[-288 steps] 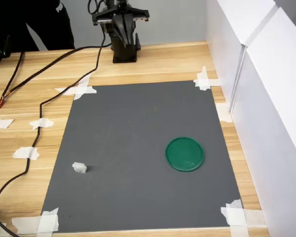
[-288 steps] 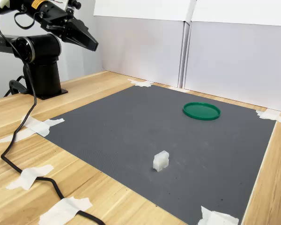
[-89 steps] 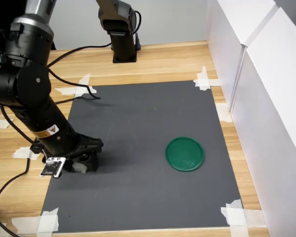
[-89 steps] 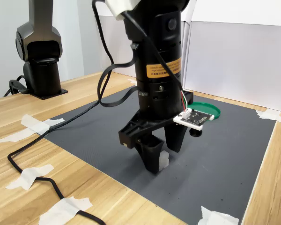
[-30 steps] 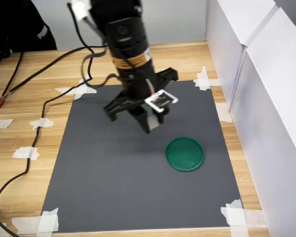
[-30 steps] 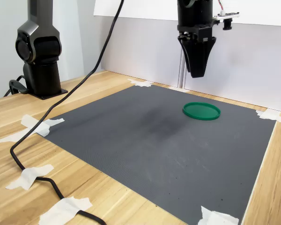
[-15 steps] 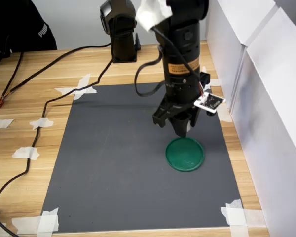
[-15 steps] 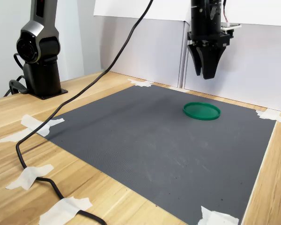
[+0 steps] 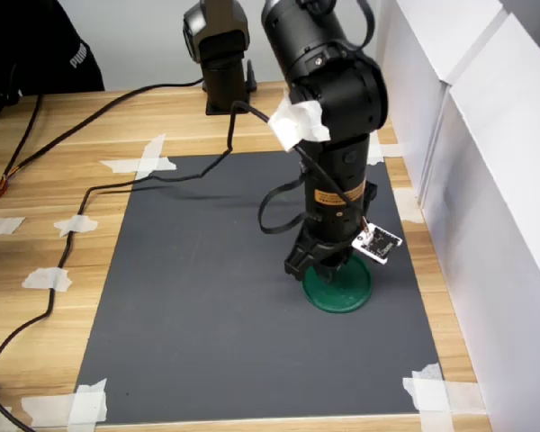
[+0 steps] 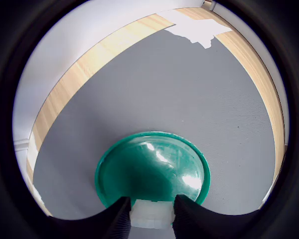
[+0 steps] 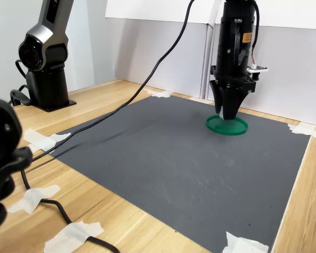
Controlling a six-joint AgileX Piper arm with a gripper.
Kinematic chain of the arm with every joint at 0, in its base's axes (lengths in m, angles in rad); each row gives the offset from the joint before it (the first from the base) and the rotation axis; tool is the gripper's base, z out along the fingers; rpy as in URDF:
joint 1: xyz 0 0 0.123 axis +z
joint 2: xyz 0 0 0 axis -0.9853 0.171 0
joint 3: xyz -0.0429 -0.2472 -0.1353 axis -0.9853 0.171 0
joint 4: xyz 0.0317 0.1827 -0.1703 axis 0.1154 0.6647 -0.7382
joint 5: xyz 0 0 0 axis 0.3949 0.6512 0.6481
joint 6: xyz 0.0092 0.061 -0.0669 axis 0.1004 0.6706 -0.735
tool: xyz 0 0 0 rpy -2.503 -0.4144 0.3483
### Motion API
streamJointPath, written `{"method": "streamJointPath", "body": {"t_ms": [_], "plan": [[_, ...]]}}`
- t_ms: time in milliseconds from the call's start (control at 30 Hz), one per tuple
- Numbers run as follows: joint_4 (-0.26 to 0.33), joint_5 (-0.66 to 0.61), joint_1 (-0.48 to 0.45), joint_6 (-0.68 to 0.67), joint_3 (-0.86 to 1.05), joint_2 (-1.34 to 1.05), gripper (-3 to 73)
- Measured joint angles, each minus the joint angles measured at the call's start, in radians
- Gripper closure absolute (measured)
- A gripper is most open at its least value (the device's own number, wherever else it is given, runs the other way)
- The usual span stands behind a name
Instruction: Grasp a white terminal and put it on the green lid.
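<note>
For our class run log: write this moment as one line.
gripper: shut on terminal | position: low over lid | terminal: not released | mat: bare

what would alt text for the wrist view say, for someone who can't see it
Seen between the gripper fingers, the white terminal is clamped just above the near edge of the green lid. The round lid lies flat on a grey mat, with light wood table and a scrap of white tape beyond.
</note>
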Motion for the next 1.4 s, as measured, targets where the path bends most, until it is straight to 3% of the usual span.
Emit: {"method": "streamJointPath", "body": {"t_ms": [333,633,900,1133,1400], "plan": [[0.0,0.01,0.0,-0.029,0.0,0.014,37.0],[0.0,0.033,0.0,-0.03,0.0,-0.006,14.3],[0.007,0.03,0.0,0.004,0.001,-0.142,11.9],[-0.003,0.057,0.0,0.058,0.088,-0.411,23.4],[-0.027,0.166,0.0,0.128,0.389,-0.773,62.5]]}}
